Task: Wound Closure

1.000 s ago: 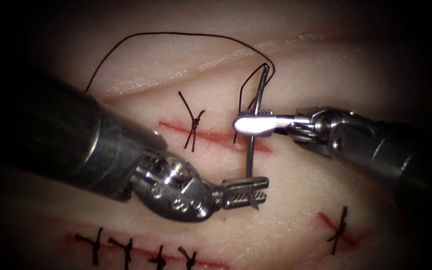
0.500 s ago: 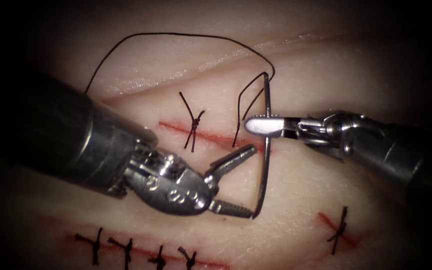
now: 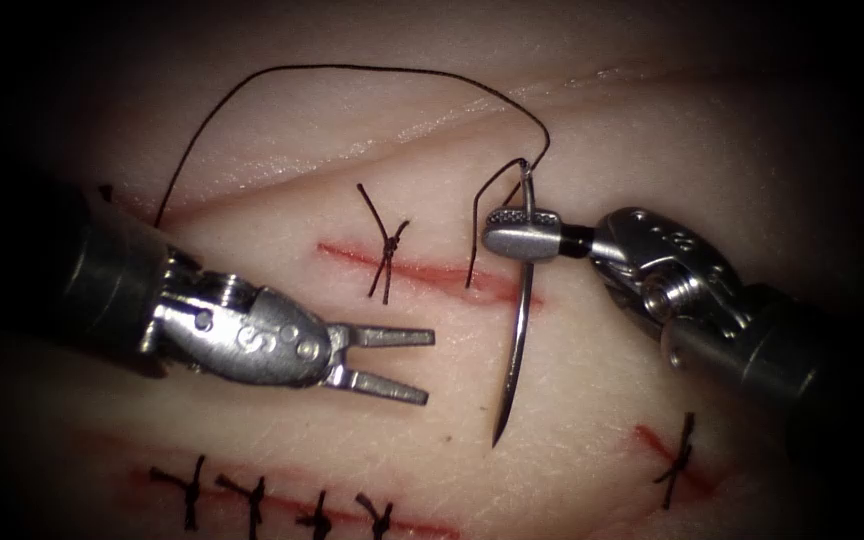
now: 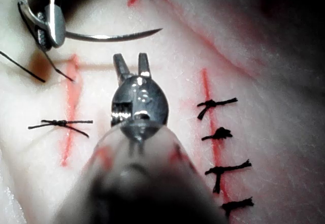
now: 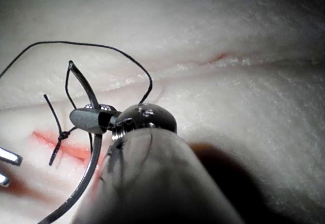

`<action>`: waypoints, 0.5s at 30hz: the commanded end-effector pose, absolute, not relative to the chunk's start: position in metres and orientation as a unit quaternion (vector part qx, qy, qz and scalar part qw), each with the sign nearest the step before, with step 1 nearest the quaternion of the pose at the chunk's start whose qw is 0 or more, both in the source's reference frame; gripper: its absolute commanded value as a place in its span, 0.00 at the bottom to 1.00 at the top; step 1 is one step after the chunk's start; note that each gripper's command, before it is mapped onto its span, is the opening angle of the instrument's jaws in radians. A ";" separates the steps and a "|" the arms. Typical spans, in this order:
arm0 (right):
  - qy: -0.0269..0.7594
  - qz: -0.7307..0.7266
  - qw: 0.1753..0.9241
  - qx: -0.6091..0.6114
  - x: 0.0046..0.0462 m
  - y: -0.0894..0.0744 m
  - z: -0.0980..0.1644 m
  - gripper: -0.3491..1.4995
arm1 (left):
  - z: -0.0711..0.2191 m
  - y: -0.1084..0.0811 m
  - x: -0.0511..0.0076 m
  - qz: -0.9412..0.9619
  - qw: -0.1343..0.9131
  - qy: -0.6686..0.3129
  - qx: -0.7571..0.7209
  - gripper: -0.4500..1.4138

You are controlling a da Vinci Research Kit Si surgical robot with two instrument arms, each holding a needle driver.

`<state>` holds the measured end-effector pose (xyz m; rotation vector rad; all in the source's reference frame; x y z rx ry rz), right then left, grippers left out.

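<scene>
My right tool (image 3: 500, 232) is shut on the curved needle (image 3: 518, 330) close to its thread end, just above the right end of the cut (image 3: 442, 272). The needle hangs free of the tissue with its point low, below the cut. Dark thread (image 3: 352, 70) arcs from the needle's end over to the left, behind the left shaft. My left tool (image 3: 430, 366) lies left of the needle, jaws open and holding nothing. One knotted stitch (image 3: 389, 245) crosses the cut. The left wrist view shows the open jaws (image 4: 131, 61) short of the needle (image 4: 111, 36). The right wrist view shows the jaws (image 5: 84, 117) clamped on the needle (image 5: 81, 191).
A row of several finished stitches (image 3: 252, 495) runs along a lower cut near the picture's bottom. Another stitched cut (image 3: 677, 450) sits at the lower right. A short thread tail (image 3: 474, 245) stands by the right tool's jaws.
The left tool let go of the needle near its point, opened and drew back to the left. The right tool kept the needle, now gripped nearer the thread end, and turned its wrist.
</scene>
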<state>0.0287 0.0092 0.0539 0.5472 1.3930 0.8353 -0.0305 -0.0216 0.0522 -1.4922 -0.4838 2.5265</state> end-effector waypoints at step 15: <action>0.664 0.279 0.676 0.153 0.0296 0.008 0.053 0.00 | 0.061 -0.020 -0.0334 0.907 0.081 -0.207 -0.357 0.00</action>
